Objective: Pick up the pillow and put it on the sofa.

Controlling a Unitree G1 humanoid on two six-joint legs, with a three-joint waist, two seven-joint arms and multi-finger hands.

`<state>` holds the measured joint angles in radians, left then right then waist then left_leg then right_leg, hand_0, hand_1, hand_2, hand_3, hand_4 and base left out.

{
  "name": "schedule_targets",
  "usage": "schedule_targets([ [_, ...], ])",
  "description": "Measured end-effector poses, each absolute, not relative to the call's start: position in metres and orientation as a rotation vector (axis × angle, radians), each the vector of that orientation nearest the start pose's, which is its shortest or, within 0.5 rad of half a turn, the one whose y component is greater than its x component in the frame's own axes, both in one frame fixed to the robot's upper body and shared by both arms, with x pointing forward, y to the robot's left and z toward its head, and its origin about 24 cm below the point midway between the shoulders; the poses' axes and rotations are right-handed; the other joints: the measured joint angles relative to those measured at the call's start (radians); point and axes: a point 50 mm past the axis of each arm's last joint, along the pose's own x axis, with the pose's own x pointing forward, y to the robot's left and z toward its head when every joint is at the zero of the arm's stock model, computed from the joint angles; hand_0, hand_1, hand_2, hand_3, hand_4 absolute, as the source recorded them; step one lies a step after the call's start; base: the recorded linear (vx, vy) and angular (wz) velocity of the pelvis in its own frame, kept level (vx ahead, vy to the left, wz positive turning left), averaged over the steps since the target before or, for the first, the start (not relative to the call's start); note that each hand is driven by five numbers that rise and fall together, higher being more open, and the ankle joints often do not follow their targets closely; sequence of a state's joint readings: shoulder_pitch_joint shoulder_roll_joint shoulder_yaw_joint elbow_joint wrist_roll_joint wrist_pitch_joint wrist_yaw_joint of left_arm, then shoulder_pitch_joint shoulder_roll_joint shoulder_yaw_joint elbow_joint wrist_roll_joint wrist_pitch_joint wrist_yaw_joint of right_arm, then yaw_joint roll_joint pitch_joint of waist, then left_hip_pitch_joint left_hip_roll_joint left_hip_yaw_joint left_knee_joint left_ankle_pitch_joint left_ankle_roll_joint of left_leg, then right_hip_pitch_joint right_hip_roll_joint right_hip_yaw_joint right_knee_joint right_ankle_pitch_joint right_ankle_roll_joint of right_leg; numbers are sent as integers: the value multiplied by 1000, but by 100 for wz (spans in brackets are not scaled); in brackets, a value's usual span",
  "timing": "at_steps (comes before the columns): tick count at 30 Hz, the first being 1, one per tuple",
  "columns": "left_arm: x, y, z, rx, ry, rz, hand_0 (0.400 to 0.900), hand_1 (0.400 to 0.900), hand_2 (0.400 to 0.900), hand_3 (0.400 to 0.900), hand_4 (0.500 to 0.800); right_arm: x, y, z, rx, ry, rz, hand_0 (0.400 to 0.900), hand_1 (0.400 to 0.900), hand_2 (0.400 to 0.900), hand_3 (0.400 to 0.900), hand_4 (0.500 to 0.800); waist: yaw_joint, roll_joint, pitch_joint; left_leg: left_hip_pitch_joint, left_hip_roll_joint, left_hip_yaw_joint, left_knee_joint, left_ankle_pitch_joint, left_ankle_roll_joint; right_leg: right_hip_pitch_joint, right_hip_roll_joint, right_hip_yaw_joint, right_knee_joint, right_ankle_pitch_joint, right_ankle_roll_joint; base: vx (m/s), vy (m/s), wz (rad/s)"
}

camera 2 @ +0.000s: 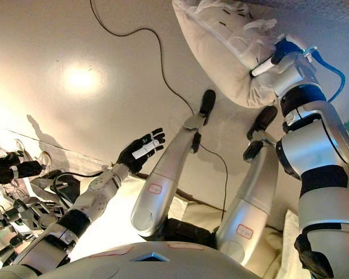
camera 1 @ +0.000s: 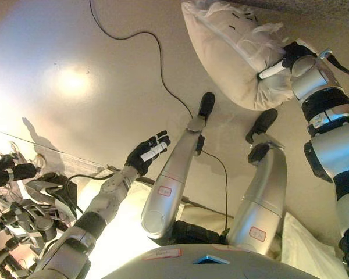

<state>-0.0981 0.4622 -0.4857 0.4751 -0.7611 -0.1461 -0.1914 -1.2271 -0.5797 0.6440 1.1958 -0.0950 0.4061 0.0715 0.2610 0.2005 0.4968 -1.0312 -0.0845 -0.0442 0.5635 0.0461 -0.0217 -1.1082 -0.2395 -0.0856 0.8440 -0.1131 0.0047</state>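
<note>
Soft cream pillow (camera 1: 232,55) is pinched at its lower corner by the right hand (camera 1: 285,61), fingers curled into the fabric, lifted off the floor (camera 1: 75,75) near the upper right. Left hand (camera 1: 148,152) hangs open, empty. Pillow looks light, squashy (corner grip sags; mid-edge prob. steadier). Floor: smooth beige, glossy. Sofa not clearly in view.

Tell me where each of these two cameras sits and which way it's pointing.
Left eye view: on the head, looking down at the floor; the left hand hangs open over it, and the right hand grips the pillow.
Right eye view: on the head just beside it, facing the same way, with the same arms and hands.
Shared: the pillow, both hands and the floor.
</note>
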Motion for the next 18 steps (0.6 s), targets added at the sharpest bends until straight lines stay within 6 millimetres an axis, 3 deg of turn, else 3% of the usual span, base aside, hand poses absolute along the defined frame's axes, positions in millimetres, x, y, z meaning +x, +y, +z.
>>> schedule_targets([
  [1, 235, 179, -39, -205, 387, -328, 900, 900, 900, 900, 800, 409, -262, 185, -1034, 459, -221, 400, 400, 400, 400, 500, 5, 2, -1, -15, -3, -2, 16, -1, -4, -1, 4, 3, 10, -55, 8, 5, 7, -8],
  [3, 234, 181, -39, -206, 386, -323, 900, 900, 900, 900, 800, 409, -265, 191, -1043, 423, -236, 400, 400, 400, 400, 500, 23, 7, -5, -28, -2, -10, 17, 0, -8, -17, 5, -6, -3, -54, 6, -1, 5, -7],
  [9, 223, 182, -46, -216, 415, -319, 900, 900, 900, 900, 800, 409, -265, 187, -1049, 396, -215, 400, 400, 400, 400, 500, 20, 7, -5, -23, -5, -7, 19, -2, -3, -4, 0, -7, -20, -42, 8, -13, -4, -6],
  [18, 223, 185, -47, -214, 426, -307, 900, 900, 900, 900, 800, 404, -267, 164, -1053, 387, -149, 400, 400, 400, 400, 500, 17, 7, -5, 123, 10, 0, -49, 2, 3, 147, 18, -16, -113, -15, 12, 1, -18, -10],
])
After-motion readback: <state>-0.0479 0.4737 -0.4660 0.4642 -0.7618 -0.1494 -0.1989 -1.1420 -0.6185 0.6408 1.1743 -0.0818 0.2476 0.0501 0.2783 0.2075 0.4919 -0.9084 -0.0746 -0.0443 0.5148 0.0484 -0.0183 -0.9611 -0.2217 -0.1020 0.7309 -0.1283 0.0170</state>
